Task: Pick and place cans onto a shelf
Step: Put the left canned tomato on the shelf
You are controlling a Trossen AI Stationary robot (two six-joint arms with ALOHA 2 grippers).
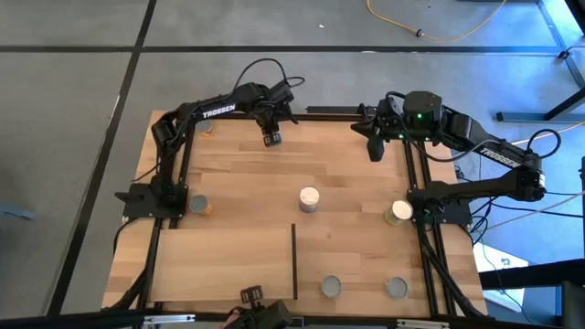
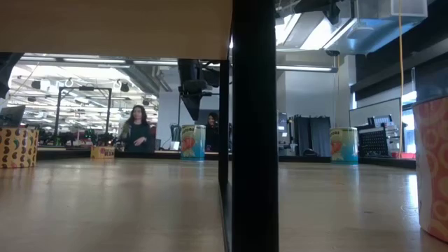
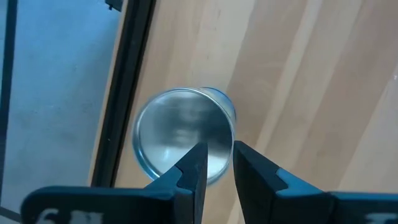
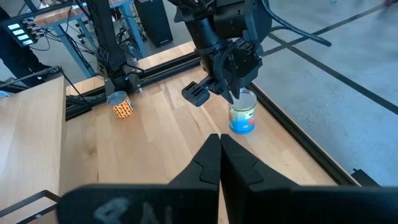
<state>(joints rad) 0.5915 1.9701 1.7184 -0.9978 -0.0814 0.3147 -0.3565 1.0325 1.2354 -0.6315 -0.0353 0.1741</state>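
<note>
L gripper (image 3: 216,165) is hovering right above a grey-topped can (image 3: 184,144) at the desk's (image 1: 247,174) far edge, left of the middle, by the black frame rail (image 3: 127,93), jaws parted only a narrow gap, gripping nothing. R gripper (image 4: 219,163) is waiting at the far right, jaws shut, empty. Other cans are standing scattered, e.g. a cream-topped one (image 1: 309,198) mid-desk; the shelf isn't clearly made out. Risk, imo: gap is looking narrower than the can, so descending would be hitting its lid, tipping it vs. the rail.
</note>
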